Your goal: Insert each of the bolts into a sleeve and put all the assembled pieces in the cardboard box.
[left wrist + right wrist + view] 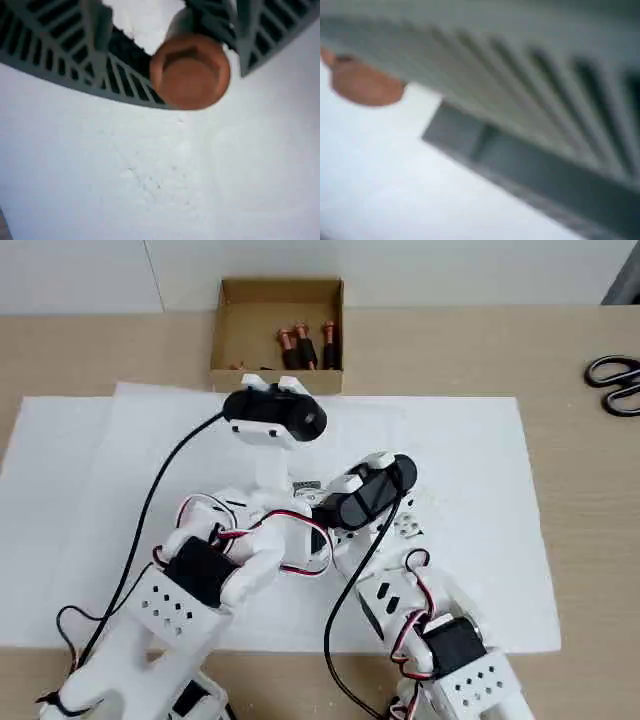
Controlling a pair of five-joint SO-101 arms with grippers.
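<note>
High view first: the cardboard box (270,381) is seen at the far side of the table (560,350), just beyond a white sheet (470,490). Three assembled pieces (303,348) with copper ends are gathered in its right half. Scissors (615,383) are laid well apart, at the table's right edge. Both arms (240,570) are bent together over the middle of the sheet, so the spot beneath their wrists is blocked from above. A black cable (150,505) is draped across the sheet's left part.

From the left wrist view, a copper bolt (190,70) is shown head-on. It is seen between the left gripper's open grey ribbed fingers (65,50), with the white sheet close beneath. Something dark is glimpsed behind the bolt, but what it is cannot be told.

From the right wrist view, the right gripper (485,125) is seen very close and blurred, so whether its fingers are spread or pressed together cannot be told. A copper piece (365,85) is visible beside it, over the sheet.
</note>
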